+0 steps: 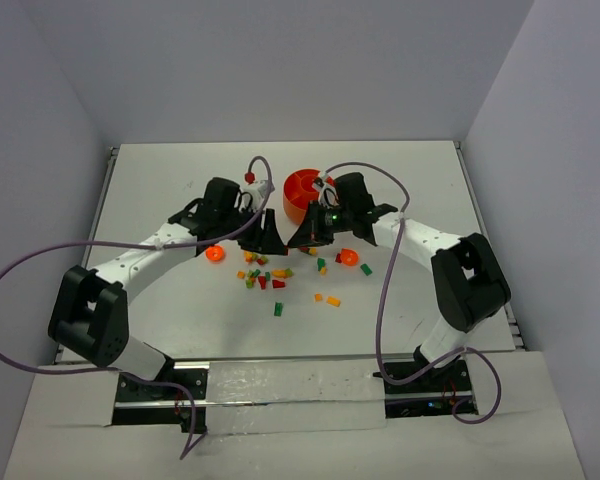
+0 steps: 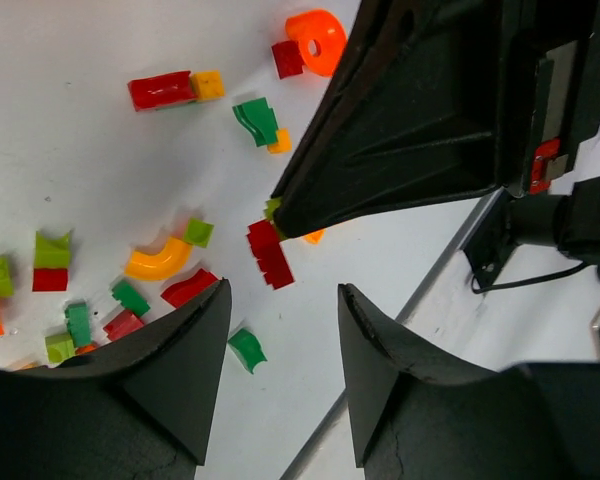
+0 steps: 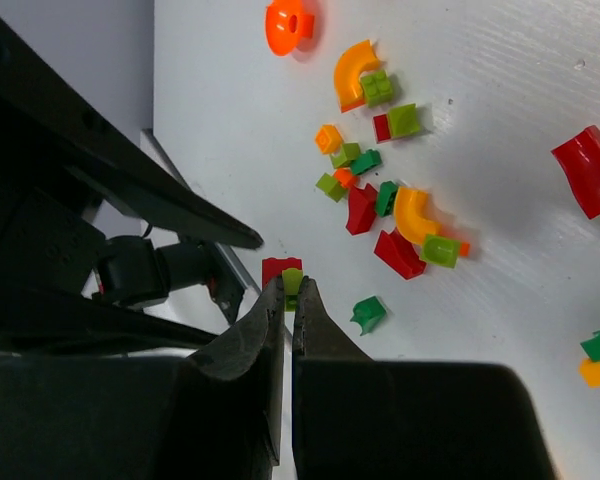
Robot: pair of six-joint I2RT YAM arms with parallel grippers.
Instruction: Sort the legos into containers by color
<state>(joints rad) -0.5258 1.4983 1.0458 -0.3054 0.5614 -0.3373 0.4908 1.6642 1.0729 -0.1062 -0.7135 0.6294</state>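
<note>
Here the right tool (image 3: 290, 295) pinches a lime lego (image 3: 292, 280); left tool (image 2: 285, 300) half-open.

- The left arm (image 1: 140, 258) and the right arm (image 1: 420, 240) reach forward and bend inward, so their tips nearly meet.
- The left claw (image 2: 285, 295) slants inward with its jaws parted and nothing between them.
- The right claw (image 3: 289, 290) slants inward with its jaws pressed together.

You face one orange bowl (image 1: 302, 190), flanked by two arms, the left arm (image 1: 150, 252) and right arm (image 1: 420, 240). Near the bowl: roughly twenty legos (image 1: 262, 282).
</note>
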